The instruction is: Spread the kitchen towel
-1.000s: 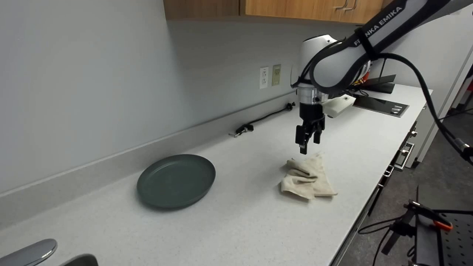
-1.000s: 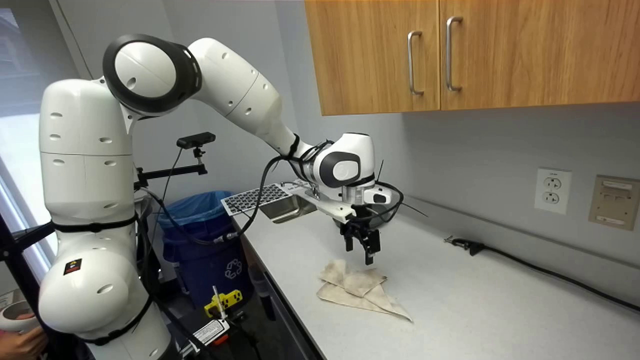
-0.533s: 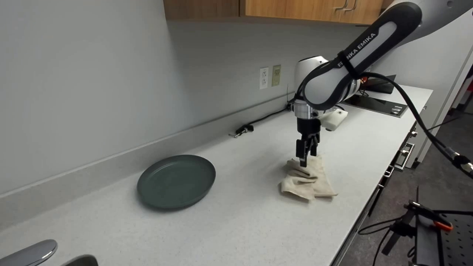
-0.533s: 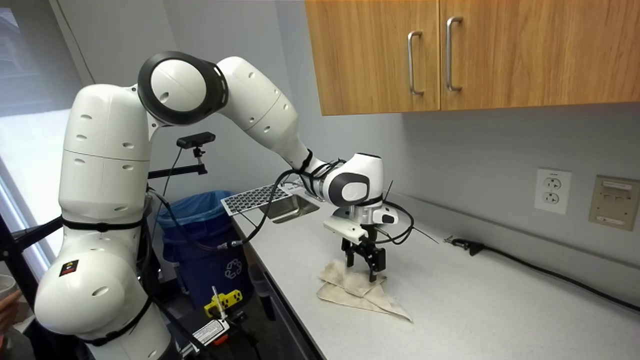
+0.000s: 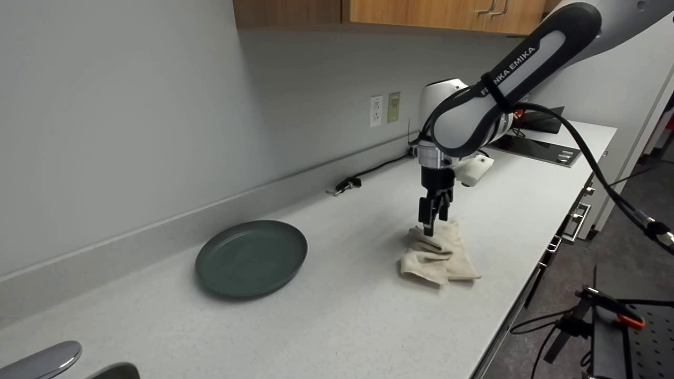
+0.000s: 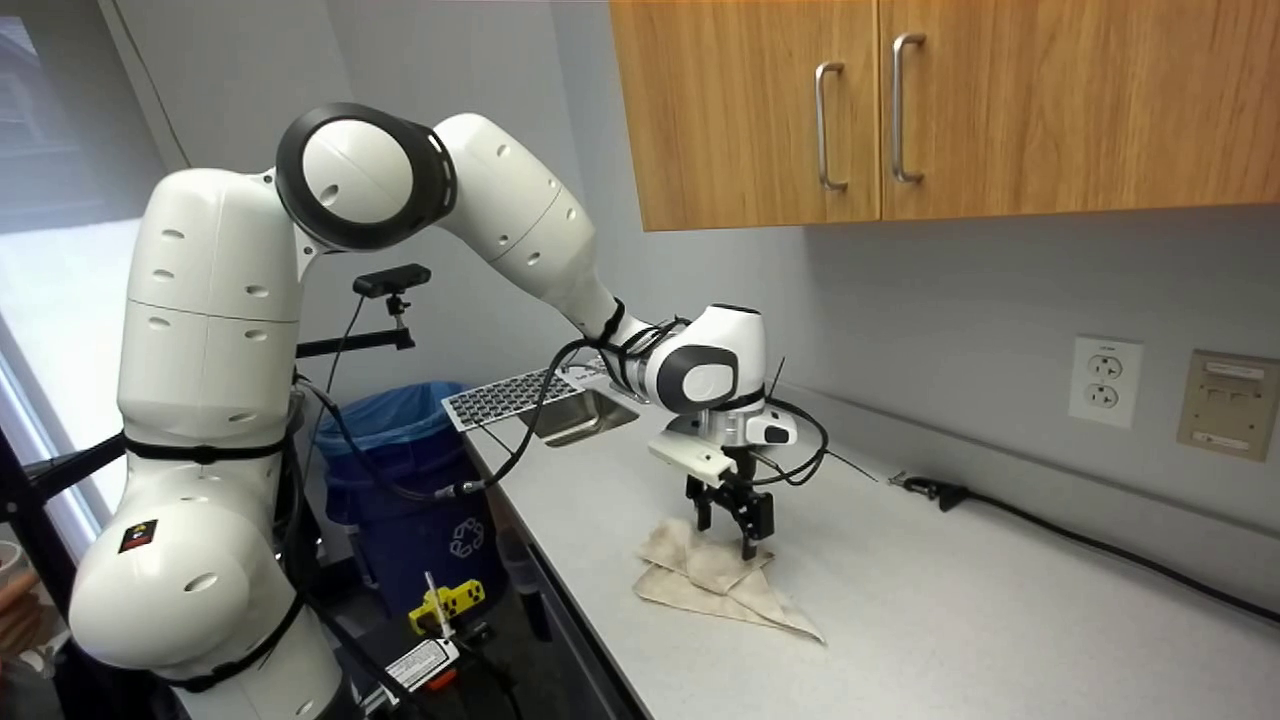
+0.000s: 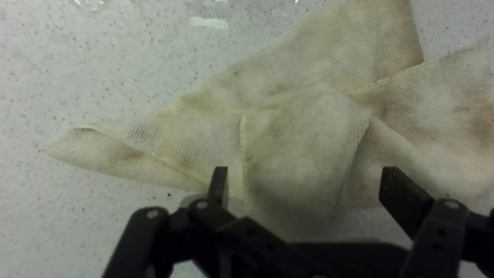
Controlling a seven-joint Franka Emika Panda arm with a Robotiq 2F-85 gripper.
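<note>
Beige kitchen towel (image 7: 297,127) lies rumpled, mostly toward twelve o'clock of my gripper (image 7: 305,175) in the wrist view. I have its jaws wide apart, holding nothing.

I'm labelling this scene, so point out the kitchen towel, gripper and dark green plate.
Kitchen towel (image 7: 303,135), wrist view, folded flap.
Robotiq gripper (image 7: 304,170), wrist view, midway between fingertips.
Dark green plate (image 5: 251,260), in an exterior view, flat middle.
</note>
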